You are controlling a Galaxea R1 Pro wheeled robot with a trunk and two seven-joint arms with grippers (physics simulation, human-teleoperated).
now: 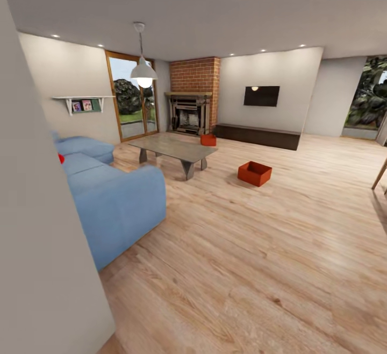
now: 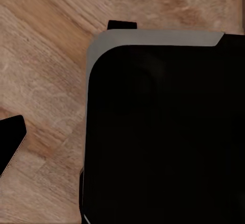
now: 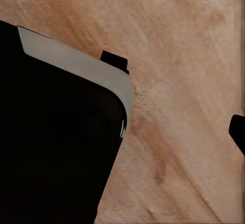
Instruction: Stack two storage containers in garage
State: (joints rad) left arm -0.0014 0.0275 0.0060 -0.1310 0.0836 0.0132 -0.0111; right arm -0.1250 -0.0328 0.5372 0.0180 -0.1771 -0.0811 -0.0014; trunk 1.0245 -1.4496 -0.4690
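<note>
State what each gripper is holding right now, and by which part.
Nothing is held. Both storage containers, the nearer and the farther, sit on the wood floor far ahead, beyond the robot's arms.

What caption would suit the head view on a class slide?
Living room with two orange bins on the wood floor: one in the open, one beyond the coffee table.

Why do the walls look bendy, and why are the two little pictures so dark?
Head view: a wide lens bends the edges, so the wall at the left leans; the lamp glows, and both bins look sharp. Left wrist view: a black robot part blocks most of it, with soft, grainy floor beside. Right wrist view: the same.
</note>
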